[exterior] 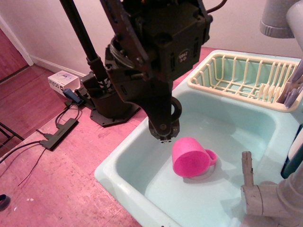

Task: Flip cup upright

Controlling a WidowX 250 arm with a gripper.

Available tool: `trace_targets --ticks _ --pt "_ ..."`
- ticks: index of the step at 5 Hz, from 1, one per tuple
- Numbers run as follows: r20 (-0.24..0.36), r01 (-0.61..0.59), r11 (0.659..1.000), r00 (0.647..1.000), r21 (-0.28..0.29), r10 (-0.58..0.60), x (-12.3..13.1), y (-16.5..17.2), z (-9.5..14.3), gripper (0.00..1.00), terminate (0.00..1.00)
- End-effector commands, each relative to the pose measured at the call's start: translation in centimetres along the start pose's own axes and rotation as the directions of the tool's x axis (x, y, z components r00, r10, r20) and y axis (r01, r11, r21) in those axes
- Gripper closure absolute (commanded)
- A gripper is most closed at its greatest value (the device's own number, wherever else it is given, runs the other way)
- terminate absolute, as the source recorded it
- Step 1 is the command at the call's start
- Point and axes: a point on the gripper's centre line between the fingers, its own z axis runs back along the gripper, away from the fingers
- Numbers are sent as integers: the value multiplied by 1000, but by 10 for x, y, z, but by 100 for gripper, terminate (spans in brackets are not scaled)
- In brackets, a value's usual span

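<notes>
The pink cup point(189, 158) rests on its side in the light teal sink point(118, 172), its narrower base pointing to the back. Its small loop handle point(211, 156) points right. My gripper point(163, 136) hangs from the black arm just above and to the left of the cup, close to its base and apart from it. The arm's bulk hides the fingers, so I cannot tell whether they are open or shut. Nothing shows in the gripper.
A cream dish rack point(246, 75) sits on the sink's back right corner. A grey-white faucet point(258, 194) stands at the front right. The arm's black base point(106, 111), a power strip point(59, 135) and a white box point(61, 80) lie on the countertop to the left.
</notes>
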Motion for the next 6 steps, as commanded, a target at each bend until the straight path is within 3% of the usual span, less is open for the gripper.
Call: trace_targets --ticks 1,2,4,5,6 --pt "0 0 1000 1000 0 0 0 0 0 0 0" --pt "-2 50 999 999 11 -50 -14 37 -20 0 0" --pt "8 78 997 997 10 -78 -20 65 -50 0 0" --pt "22 69 997 997 18 -69 -20 59 -66 0 0" --pt "33 17 1000 999 2 -17 -20 24 -75 0 0"
